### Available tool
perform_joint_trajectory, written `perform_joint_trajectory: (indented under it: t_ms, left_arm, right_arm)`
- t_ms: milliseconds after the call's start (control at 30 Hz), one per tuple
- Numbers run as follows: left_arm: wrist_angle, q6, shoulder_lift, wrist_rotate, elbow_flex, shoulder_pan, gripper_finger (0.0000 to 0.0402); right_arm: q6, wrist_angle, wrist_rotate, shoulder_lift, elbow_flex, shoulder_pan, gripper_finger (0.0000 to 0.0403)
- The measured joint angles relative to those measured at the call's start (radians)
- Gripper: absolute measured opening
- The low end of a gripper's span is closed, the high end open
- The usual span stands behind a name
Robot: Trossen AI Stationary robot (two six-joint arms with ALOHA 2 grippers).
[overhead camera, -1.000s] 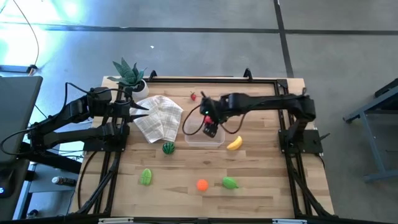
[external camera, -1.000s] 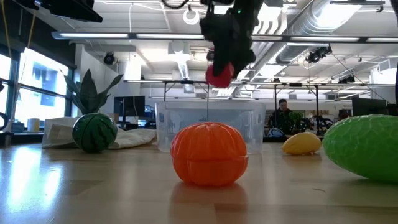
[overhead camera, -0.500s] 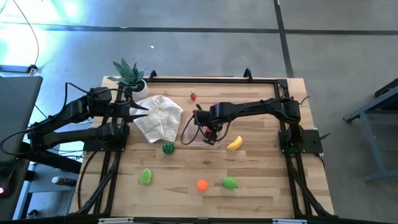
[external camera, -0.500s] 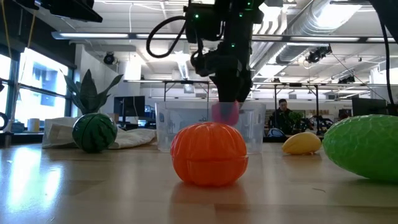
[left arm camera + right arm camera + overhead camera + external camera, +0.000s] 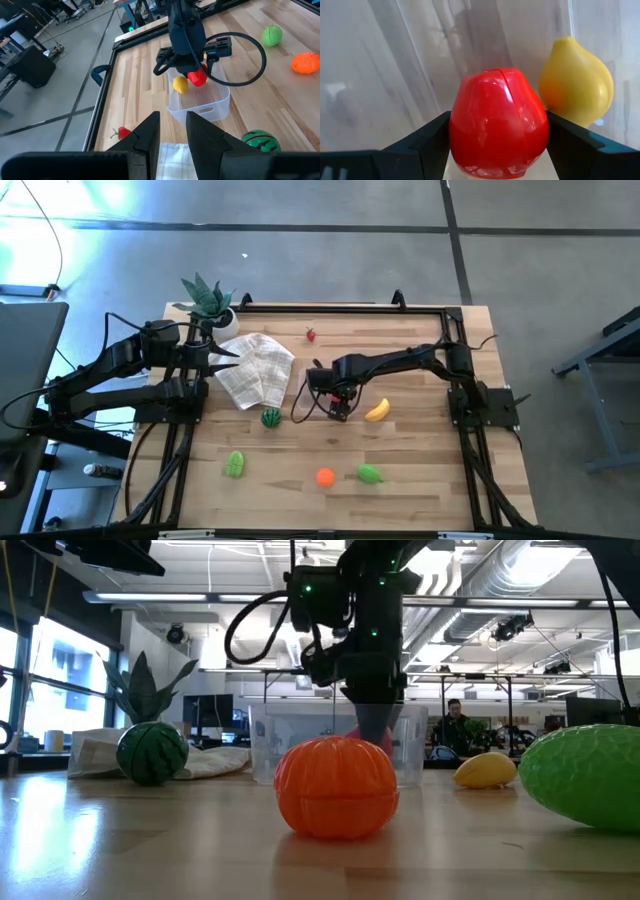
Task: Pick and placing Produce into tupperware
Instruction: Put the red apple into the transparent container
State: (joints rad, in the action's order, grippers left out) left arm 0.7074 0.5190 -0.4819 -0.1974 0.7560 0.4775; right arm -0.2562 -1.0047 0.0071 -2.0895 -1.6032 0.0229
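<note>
1. I can read no brand, label or writing on anything here; the folded white cloth with a thin grid print (image 5: 256, 370) carries only lines.
2. My right hand (image 5: 339, 402) reaches down into the clear, shallow rectangular plastic tupperware (image 5: 214, 108) near the middle of the wooden tabletop (image 5: 420, 490). Its two dark fingers (image 5: 580, 150) are spread wide and pressed against both sides of a glossy red plastic apple (image 5: 499, 123), which I hold low inside the container.
3. A yellow plastic lemon (image 5: 576, 81) sits in the tupperware just beside the apple, against the clear wall.
4. My left hand (image 5: 170, 131) waits back over the cloth at the tabletop's left side, fingers nearly together with a narrow gap and nothing between them.
5. Around the container lie a yellow toy banana (image 5: 377, 411), a small dark-green striped toy watermelon (image 5: 270, 417), a light-green bumpy toy fruit (image 5: 235, 464), an orange toy tangerine (image 5: 325, 476), a green toy pepper-like piece (image 5: 370, 474) and a small red toy strawberry (image 5: 311, 334).
6. A potted spiky green plant (image 5: 208, 302) stands at the far left corner.
7. From table height, the tangerine hides the front of the tupperware and most of the apple.
</note>
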Motion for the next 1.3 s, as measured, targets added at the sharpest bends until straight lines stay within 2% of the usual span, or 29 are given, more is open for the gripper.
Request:
perform_joint_trajectory:
  t_ms: [733, 1033, 1300]
  left_arm:
    - [0.0, 0.0, 0.0, 0.0, 0.0, 0.0, 0.0085]
    - [0.0, 0.0, 0.0, 0.0, 0.0, 0.0, 0.0085]
    - [0.0, 0.0, 0.0, 0.0, 0.0, 0.0, 0.0085]
  right_arm:
    - [0.033, 0.04, -0.016, 0.002, 0.047, -0.003, 0.0262]
    - [0.06, 0.054, -0.018, 0.002, 0.047, -0.001, 0.0297]
    - [0.057, 0.054, -0.025, 0.001, 0.048, -0.001, 0.0302]
